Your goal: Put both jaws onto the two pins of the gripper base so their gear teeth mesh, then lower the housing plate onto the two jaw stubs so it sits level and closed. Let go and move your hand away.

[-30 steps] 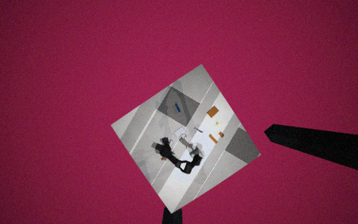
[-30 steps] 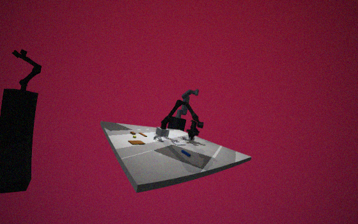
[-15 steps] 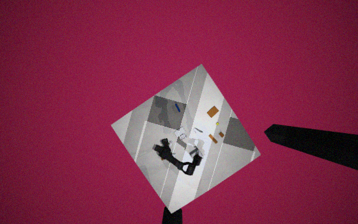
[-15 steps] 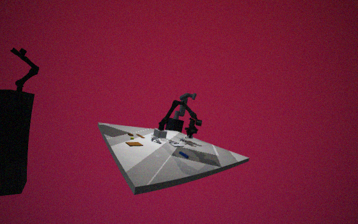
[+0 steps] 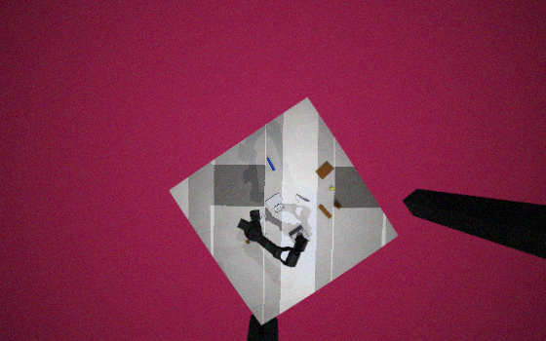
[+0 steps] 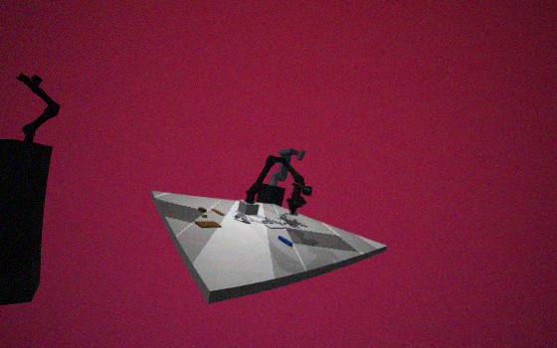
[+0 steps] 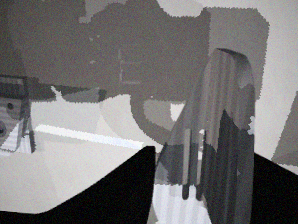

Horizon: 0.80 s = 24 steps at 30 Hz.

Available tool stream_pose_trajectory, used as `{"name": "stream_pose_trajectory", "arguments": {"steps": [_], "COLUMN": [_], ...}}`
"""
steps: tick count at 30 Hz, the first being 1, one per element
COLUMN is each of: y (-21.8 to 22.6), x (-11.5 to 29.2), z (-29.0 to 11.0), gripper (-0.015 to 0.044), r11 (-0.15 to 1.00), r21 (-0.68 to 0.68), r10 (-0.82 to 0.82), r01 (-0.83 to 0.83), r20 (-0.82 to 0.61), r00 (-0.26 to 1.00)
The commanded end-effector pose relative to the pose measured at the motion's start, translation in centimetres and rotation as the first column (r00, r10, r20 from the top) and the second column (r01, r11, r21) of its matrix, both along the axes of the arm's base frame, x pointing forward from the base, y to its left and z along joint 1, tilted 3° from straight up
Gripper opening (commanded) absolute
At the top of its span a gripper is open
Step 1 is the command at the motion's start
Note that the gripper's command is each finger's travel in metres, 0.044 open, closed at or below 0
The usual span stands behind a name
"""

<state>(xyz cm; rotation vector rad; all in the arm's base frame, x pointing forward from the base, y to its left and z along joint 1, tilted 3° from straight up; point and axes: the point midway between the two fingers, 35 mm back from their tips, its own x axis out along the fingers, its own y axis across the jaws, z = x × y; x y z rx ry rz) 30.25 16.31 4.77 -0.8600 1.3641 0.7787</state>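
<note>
Against a crimson background, lit in pale and grey patches: a square tabletop [image 5: 299, 146] [image 6: 234, 263] [image 7: 50, 185]. Pinching a tapered, ribbed grey part [image 7: 225, 130] between the black fingers of the gripper [image 5: 253, 231] [image 6: 293, 210] [image 7: 194, 156], low over the surface. Lying near the arm, pale outlined pieces [image 5: 274, 200] [image 6: 275, 227], too small to tell apart as base, jaw or housing plate. Farther out, resting apart, a blue bar [image 5: 271, 164] [image 6: 284, 241] and a brown rectangular block [image 5: 325, 170] [image 6: 208, 225]. Near that block, a small yellow piece [image 5: 331, 188] [image 6: 204, 216].
</note>
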Motion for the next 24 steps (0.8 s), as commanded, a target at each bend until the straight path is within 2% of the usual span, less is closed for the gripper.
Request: {"name": "stream_pose_trajectory", "arguments": {"steps": [1,12,24], "y": [-0.8,-3.0,-5.2], "x": [-0.2,-0.7,-1.5], "z": [0.3,0.4,0.4], "gripper": [0.0134,0.0134,0.0134], "r11": [0.995,0.944,0.826], "r21": [0.014,0.029,0.045], "r10": [-0.094,-0.328,-0.562], "r01": [0.094,0.328,0.561], "r20": [0.009,0.009,0.005], "r00": [0.996,0.945,0.827]}}
